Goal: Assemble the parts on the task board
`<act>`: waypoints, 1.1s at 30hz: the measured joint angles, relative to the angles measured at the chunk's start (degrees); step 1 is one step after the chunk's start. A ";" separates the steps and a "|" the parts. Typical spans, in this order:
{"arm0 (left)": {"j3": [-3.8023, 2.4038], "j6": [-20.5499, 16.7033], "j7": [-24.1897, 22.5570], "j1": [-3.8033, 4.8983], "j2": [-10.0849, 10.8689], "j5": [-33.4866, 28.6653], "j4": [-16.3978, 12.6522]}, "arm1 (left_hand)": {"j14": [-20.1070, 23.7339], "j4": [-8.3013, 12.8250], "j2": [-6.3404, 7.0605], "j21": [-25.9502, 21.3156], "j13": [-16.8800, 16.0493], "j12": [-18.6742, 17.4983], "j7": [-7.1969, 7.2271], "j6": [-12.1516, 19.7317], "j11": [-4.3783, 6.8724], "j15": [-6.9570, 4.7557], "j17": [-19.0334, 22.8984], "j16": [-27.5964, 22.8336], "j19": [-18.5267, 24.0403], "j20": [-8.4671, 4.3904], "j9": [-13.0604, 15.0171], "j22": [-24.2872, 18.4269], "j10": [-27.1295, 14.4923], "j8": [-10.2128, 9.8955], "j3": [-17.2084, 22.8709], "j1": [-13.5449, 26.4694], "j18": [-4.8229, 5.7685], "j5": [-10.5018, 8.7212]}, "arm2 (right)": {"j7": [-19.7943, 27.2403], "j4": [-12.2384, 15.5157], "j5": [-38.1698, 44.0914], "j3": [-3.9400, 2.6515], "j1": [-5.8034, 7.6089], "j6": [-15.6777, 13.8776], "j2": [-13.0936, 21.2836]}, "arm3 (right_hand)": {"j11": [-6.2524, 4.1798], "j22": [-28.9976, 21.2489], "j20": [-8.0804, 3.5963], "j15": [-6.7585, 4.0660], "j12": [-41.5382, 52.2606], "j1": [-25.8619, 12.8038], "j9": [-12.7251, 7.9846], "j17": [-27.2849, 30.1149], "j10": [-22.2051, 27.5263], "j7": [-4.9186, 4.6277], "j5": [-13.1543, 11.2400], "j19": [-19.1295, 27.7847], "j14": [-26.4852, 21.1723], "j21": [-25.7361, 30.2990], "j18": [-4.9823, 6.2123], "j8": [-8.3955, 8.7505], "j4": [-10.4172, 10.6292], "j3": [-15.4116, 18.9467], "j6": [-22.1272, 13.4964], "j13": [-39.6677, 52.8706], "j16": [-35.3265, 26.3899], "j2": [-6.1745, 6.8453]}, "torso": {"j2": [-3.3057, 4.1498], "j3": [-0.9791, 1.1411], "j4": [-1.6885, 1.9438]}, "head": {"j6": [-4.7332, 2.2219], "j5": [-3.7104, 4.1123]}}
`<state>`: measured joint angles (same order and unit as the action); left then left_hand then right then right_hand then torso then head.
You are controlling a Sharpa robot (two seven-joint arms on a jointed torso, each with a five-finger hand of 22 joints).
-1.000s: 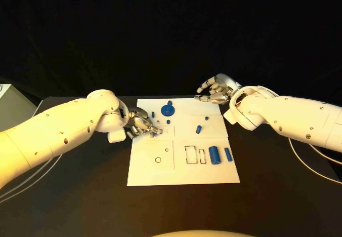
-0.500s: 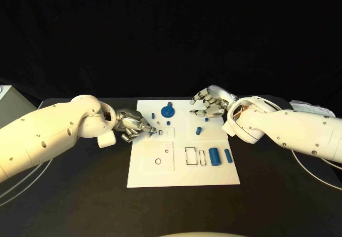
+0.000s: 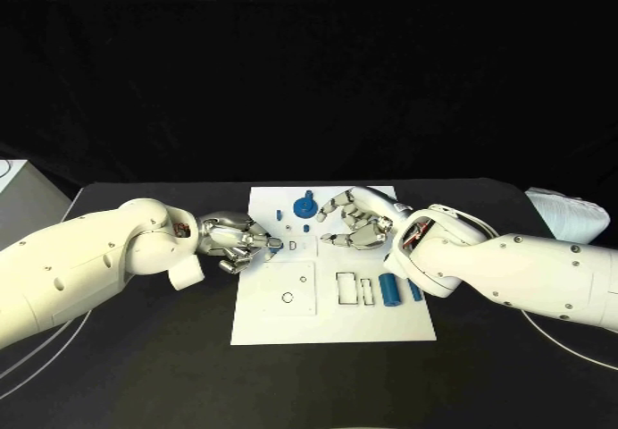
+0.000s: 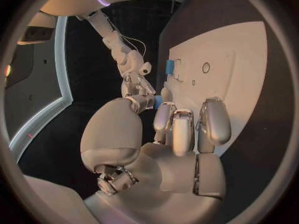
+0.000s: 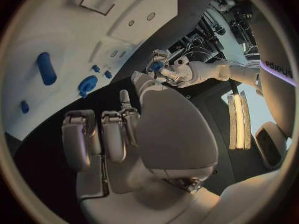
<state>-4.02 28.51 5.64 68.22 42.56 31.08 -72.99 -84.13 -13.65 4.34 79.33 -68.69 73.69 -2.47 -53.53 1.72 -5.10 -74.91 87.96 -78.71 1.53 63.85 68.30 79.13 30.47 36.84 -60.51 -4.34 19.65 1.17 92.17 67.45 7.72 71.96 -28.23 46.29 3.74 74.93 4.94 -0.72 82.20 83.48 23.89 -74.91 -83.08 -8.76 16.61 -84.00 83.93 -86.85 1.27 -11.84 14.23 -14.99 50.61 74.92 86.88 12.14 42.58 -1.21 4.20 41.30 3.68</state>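
Your left robot hand (image 3: pixel 236 241) pinches a small blue part (image 3: pixel 273 251) at the task board (image 3: pixel 329 326)'s left edge; seat it squarely while the right robot hand (image 3: pixel 357 219) hovers spread, empty.

The right hand (image 3: pixel 355 219) has swung in from beyond the far edge of the task board (image 3: pixel 332 322) to hover above its far middle, fingers spread (nothing in them), while the left hand (image 3: pixel 236 239), pinching a small blue part (image 3: pixel 273 243), has drawn slightly nearer at the board's left edge.
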 measured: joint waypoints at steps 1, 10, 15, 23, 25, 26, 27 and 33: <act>-0.08 0.00 -0.41 -0.25 0.15 -0.36 -0.14 | 0.00 0.00 0.00 0.00 0.05 -0.12 0.00 0.00 0.00 0.00 0.00 0.00 0.00 0.00 -0.03 -0.05 0.00 -0.21 0.00 0.00 0.00 0.00 | 0.10 0.20 0.24 0.02 -0.11 -0.28 -0.22 | 0.00 0.00 0.00 0.00 0.00 0.00 0.00 0.00 0.00 0.00 0.00 0.00 0.00 0.00 0.00 0.00 0.08 -0.08 0.00 0.00 0.00 0.00 | 0.00 0.01 0.00 | -0.01 0.05; -0.69 -0.25 -3.39 -1.52 0.68 -3.01 -1.33 | 0.00 0.00 -0.16 -0.22 0.11 -0.13 -0.20 0.19 0.00 0.00 0.00 0.00 0.20 0.20 -0.04 -0.12 0.00 -0.21 0.00 -0.17 0.00 -0.14 | 0.53 2.07 1.58 0.20 -1.52 -2.76 -2.28 | 0.00 -0.01 0.00 0.00 0.23 0.04 -0.16 0.00 0.00 0.00 0.00 0.00 0.00 0.00 0.00 0.22 -0.02 -0.49 0.00 0.00 0.00 0.04 | 0.01 -0.11 0.11 | -0.10 0.22; -0.78 -0.26 -4.13 -1.65 0.74 -3.71 -1.82 | 0.00 0.16 -0.16 -0.22 0.11 -0.13 -0.21 0.19 0.00 0.00 0.00 0.00 0.20 0.20 -0.10 -0.18 0.00 -0.43 -0.16 -0.17 0.00 -0.15 | 0.71 2.57 1.68 0.22 -1.77 -3.89 -3.20 | 0.17 -0.01 0.00 0.00 0.23 0.22 -0.29 0.00 -0.16 0.01 0.00 0.00 0.00 0.00 0.00 0.55 0.08 -0.70 0.01 -0.01 0.00 0.23 | 0.03 -0.11 0.12 | 0.01 0.13; -0.81 -0.20 -4.51 -1.75 0.83 -3.91 -2.75 | 0.00 0.16 -0.16 -0.22 0.11 -0.13 -0.11 0.04 -0.20 0.00 0.00 0.00 0.20 0.20 -0.10 -0.18 -0.20 -0.43 -0.16 -0.17 0.00 -0.34 | 1.08 2.87 1.56 0.22 -1.87 -4.82 -3.76 | 0.17 -0.02 0.00 0.00 0.23 0.20 -0.54 0.00 -0.16 -0.11 1.05 0.00 0.00 0.00 0.00 1.24 0.39 -1.34 -0.11 -0.01 0.00 0.25 | 0.03 -0.11 0.05 | 0.14 0.00; -0.81 -0.19 -4.53 -1.79 0.83 -3.91 -2.79 | 0.00 0.16 -0.17 -0.22 0.11 -0.13 -0.11 0.04 -0.20 0.00 0.00 0.00 0.20 0.20 -0.10 -0.18 -0.20 -0.44 -0.16 -0.17 0.00 -0.35 | 1.27 2.88 1.44 0.22 -1.90 -5.06 -3.78 | 0.17 -0.02 0.00 0.00 0.22 -0.02 -0.54 0.00 -0.16 -0.18 1.15 0.00 0.00 0.00 0.00 1.23 0.39 -1.34 -0.18 -0.01 0.00 0.47 | 0.03 -0.10 0.04 | 0.11 -0.07; -0.81 -0.19 -4.54 -1.81 0.83 -3.91 -2.78 | 0.00 0.25 -0.16 -0.22 0.11 -0.13 -0.11 0.04 -0.20 0.00 0.00 0.00 0.20 0.20 -0.10 -0.18 -0.20 -0.44 -0.25 -0.17 0.00 -0.36 | 1.37 2.85 1.37 0.22 -1.90 -5.18 -3.80 | 0.17 -0.02 0.00 0.00 0.22 -0.02 -0.54 0.00 -0.16 -0.18 1.15 0.00 0.00 0.00 0.00 1.23 0.39 -1.34 -0.18 -0.01 0.00 0.47 | 0.03 -0.10 0.03 | 0.07 -0.08; -0.82 -0.19 -4.54 -1.83 0.83 -3.91 -2.77 | 0.00 0.32 -0.16 -0.22 0.11 -0.13 -0.12 0.03 -0.20 0.00 0.00 0.00 0.20 0.20 -0.10 -0.18 -0.20 -0.44 -0.32 -0.17 0.00 -0.36 | 1.49 2.76 1.25 0.22 -1.91 -5.32 -3.85 | 0.17 -0.02 0.00 0.00 0.22 -0.04 -0.54 0.00 -0.16 -0.18 1.15 0.00 0.00 0.00 0.00 1.23 0.39 -1.34 -0.18 -0.01 0.00 0.49 | 0.03 -0.09 0.01 | 0.02 -0.09; -0.82 -0.17 -4.51 -1.96 0.79 -3.86 -2.75 | 0.00 0.32 -0.16 -0.22 0.40 -0.13 -0.06 0.05 0.01 0.00 0.00 0.00 0.20 0.20 -0.18 -0.38 -0.41 -0.70 -0.32 -0.18 0.00 -0.35 | 2.02 2.46 0.63 0.21 -1.93 -6.03 -3.90 | 0.17 -0.02 0.00 0.00 0.22 -0.09 -0.60 0.00 -0.15 -0.18 1.36 0.00 0.00 0.00 0.00 1.23 0.55 -1.49 -0.18 -0.01 0.00 0.54 | 0.03 -0.07 0.00 | -0.02 -0.09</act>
<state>-4.84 28.35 1.13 66.27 43.35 27.22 -75.74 -84.13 -13.33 4.17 79.11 -68.29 73.56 -2.53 -53.48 1.73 -5.10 -74.91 87.97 -78.51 1.73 63.67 67.92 78.72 29.77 36.52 -60.68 -4.34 19.30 3.19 94.63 68.08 7.93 70.03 -34.26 42.39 3.91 74.91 4.94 -0.72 82.42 83.39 23.28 -74.91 -83.23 -8.94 17.97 -84.00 83.93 -86.85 1.26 -10.61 14.78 -16.48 50.43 74.91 86.88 12.68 42.61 -1.28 4.20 41.28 3.59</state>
